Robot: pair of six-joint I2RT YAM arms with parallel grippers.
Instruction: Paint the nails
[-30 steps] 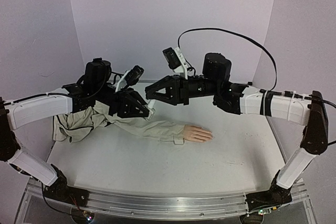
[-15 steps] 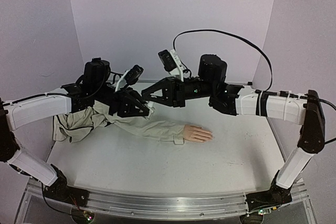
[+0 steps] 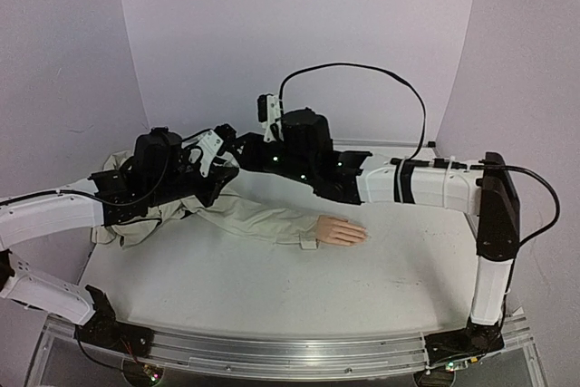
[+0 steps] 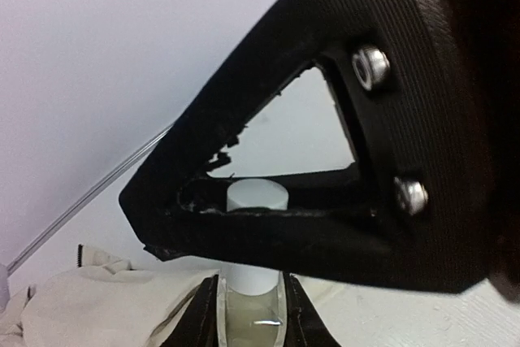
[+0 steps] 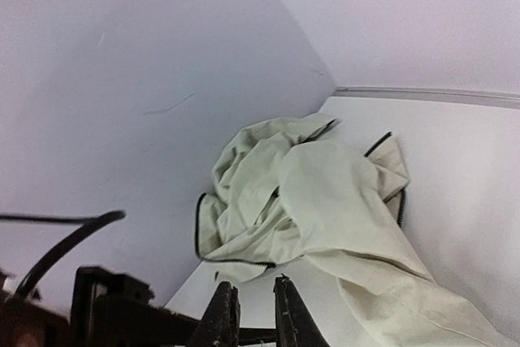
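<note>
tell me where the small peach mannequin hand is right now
In the top view, the small peach mannequin hand lies flat near the middle of the white table, at the right end of the beige jacket sleeve.

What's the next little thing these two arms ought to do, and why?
Probably the right gripper should twist the white cap loose and lift it off. The left gripper is clamped on the small clear bottle, and the right gripper's jaws are closed on its cap. The mannequin hand lies apart on the table, waiting for polish.
</note>
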